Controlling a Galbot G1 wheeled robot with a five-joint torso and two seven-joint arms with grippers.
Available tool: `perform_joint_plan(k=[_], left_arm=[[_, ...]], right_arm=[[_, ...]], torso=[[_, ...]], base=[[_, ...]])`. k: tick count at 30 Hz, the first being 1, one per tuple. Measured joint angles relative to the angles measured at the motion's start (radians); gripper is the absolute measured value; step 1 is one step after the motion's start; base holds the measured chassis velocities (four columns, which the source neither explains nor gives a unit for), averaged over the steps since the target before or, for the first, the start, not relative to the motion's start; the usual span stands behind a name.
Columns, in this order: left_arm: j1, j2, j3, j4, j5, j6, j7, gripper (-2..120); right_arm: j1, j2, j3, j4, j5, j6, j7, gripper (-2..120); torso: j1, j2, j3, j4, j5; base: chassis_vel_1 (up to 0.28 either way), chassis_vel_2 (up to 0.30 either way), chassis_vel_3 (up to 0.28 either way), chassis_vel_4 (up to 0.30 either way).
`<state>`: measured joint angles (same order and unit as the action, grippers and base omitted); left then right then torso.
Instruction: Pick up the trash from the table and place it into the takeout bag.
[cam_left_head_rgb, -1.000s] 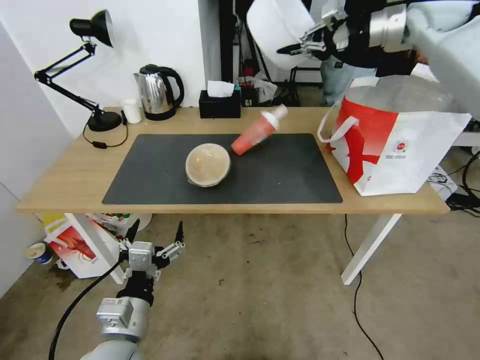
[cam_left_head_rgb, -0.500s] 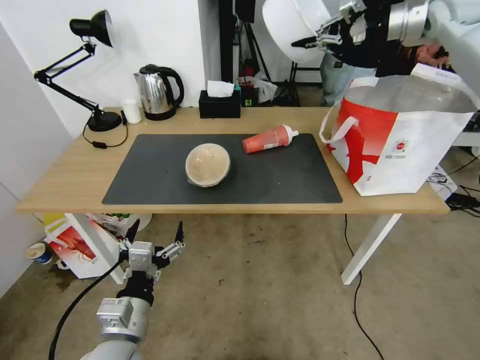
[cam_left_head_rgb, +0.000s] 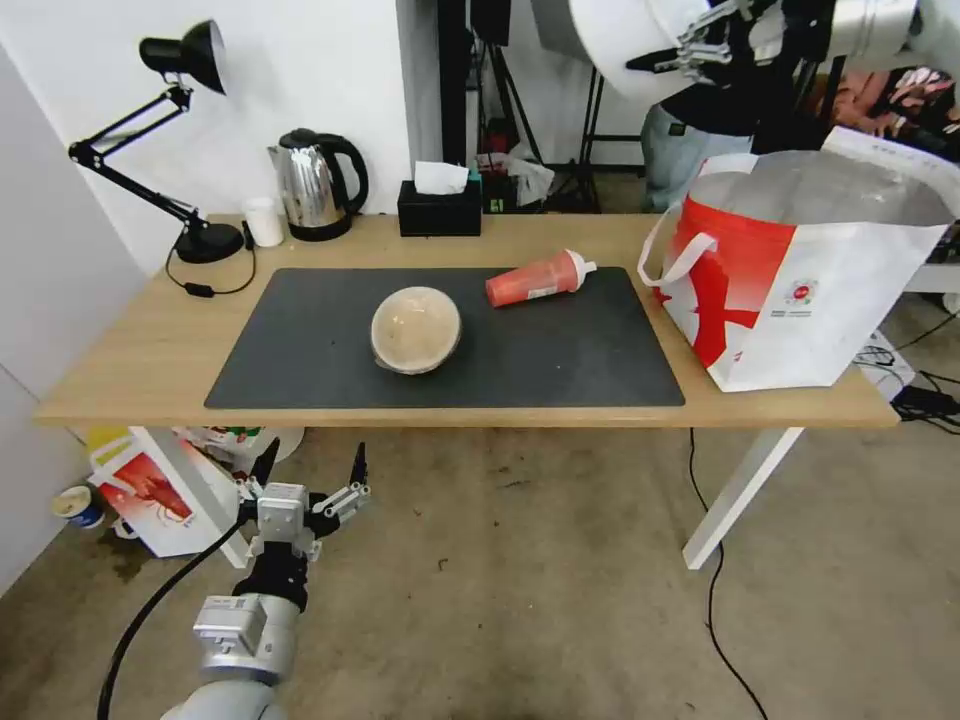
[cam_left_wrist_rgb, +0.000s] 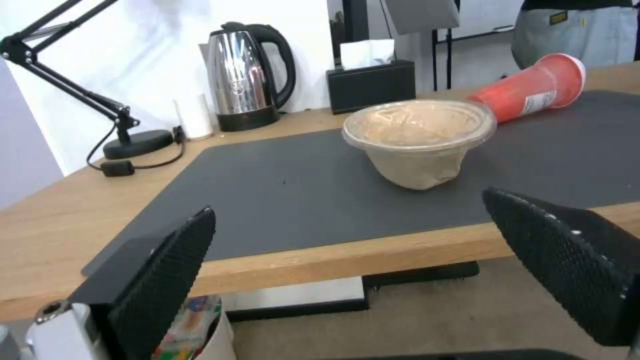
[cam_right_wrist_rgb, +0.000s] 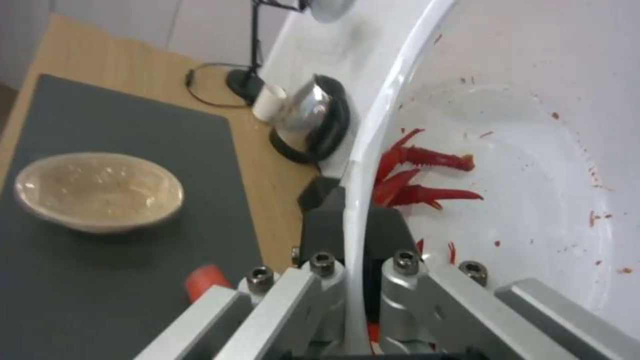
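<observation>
My right gripper (cam_left_head_rgb: 680, 52) is shut on the rim of the white round bowl (cam_left_head_rgb: 620, 40), held high behind the table, up and left of the takeout bag (cam_left_head_rgb: 800, 290). The right wrist view shows red scraps in the white bowl (cam_right_wrist_rgb: 533, 165), its rim pinched between my right gripper's (cam_right_wrist_rgb: 353, 240) fingers. The tan domed bowl (cam_left_head_rgb: 416, 329) sits mid-mat. The red drink cup (cam_left_head_rgb: 538, 279) lies on its side on the dark mat (cam_left_head_rgb: 300, 340). My left gripper (cam_left_head_rgb: 310, 470) hangs open below the table's front edge, facing the tan bowl (cam_left_wrist_rgb: 419, 140) and red cup (cam_left_wrist_rgb: 533, 90).
A desk lamp (cam_left_head_rgb: 190, 130), small white cup (cam_left_head_rgb: 264, 221), kettle (cam_left_head_rgb: 315, 185) and black tissue box (cam_left_head_rgb: 440, 205) line the table's back edge. A smaller red-and-white bag (cam_left_head_rgb: 150, 495) stands on the floor under the left end. A person stands behind the bag.
My right gripper has carried the white bowl up and to the right, toward the bag. The red cup toppled and now lies on its side. The left arm has not moved.
</observation>
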<state>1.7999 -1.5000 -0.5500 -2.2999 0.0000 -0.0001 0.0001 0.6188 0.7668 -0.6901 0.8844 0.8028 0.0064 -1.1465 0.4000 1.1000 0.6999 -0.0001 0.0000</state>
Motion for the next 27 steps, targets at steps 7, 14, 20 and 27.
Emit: perform_joint_plan(k=[7, 14, 20, 27], left_arm=[[0.000, 0.000, 0.000, 0.000, 0.000, 0.000, 0.000, 100], [0.000, 0.000, 0.000, 0.000, 0.000, 0.000, 0.000, 100], [0.000, 0.000, 0.000, 0.000, 0.000, 0.000, 0.000, 100], [0.000, 0.000, 0.000, 0.000, 0.000, 0.000, 0.000, 100]], right_arm=[[-0.034, -0.056, 0.016, -0.027, -0.015, 0.005, -0.008, 0], [-0.080, -0.106, 0.043, -0.039, -0.018, 0.007, -0.013, 0], [-0.144, -0.153, 0.089, -0.050, -0.024, 0.011, -0.019, 0], [-0.206, -0.192, 0.140, -0.045, -0.035, 0.012, -0.025, 0]], torso=[[0.000, 0.000, 0.000, 0.0000, 0.0001], [0.000, 0.000, 0.000, 0.0001, 0.0000], [0.000, 0.000, 0.000, 0.0001, 0.0002], [0.000, 0.000, 0.000, 0.0000, 0.0001]], base=[[0.000, 0.000, 0.000, 0.000], [0.000, 0.000, 0.000, 0.000], [0.000, 0.000, 0.000, 0.000], [0.000, 0.000, 0.000, 0.000]])
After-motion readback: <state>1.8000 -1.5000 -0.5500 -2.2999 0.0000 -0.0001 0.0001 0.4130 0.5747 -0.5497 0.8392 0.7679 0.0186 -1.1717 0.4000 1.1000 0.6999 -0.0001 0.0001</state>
